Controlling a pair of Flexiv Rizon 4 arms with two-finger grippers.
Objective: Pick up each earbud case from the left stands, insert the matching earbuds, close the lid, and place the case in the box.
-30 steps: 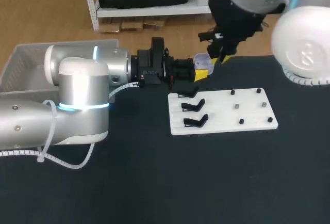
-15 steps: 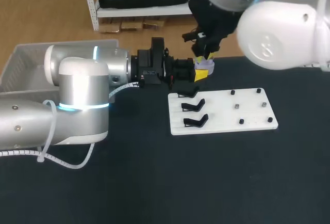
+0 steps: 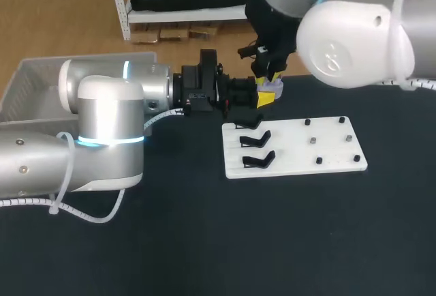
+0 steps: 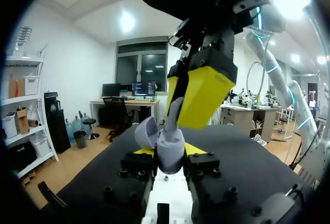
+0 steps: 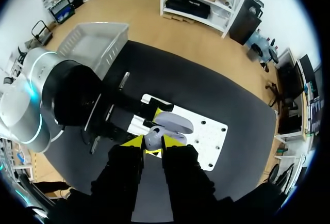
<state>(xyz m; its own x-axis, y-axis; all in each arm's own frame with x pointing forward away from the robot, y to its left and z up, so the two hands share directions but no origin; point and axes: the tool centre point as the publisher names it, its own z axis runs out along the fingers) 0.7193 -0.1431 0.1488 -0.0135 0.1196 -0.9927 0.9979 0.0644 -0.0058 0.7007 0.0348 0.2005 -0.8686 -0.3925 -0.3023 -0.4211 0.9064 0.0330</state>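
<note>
A lavender earbud case (image 3: 272, 91) with its lid open is held off the table, past the far edge of the white stand plate (image 3: 327, 147). My left gripper (image 3: 266, 96) is shut on it from both sides; in the left wrist view the case (image 4: 169, 152) sits between its yellow tips. My right gripper (image 3: 267, 73) hangs directly over the case. Its yellow fingers (image 4: 206, 92) are shut on a pale earbud (image 4: 173, 111) whose lower end is in the case. In the right wrist view the earbud (image 5: 153, 137) is between the tips, beside the open lid (image 5: 174, 122).
Three black stands (image 3: 255, 139) line the plate's left side, and small dark pegs (image 3: 332, 140) dot its right half. A grey basket (image 3: 41, 81) stands at the far left of the table. My left arm stretches across the table's back left.
My right arm has swung left, and its gripper has come from beside the case to directly above it. The left arm and the case have stayed still.
</note>
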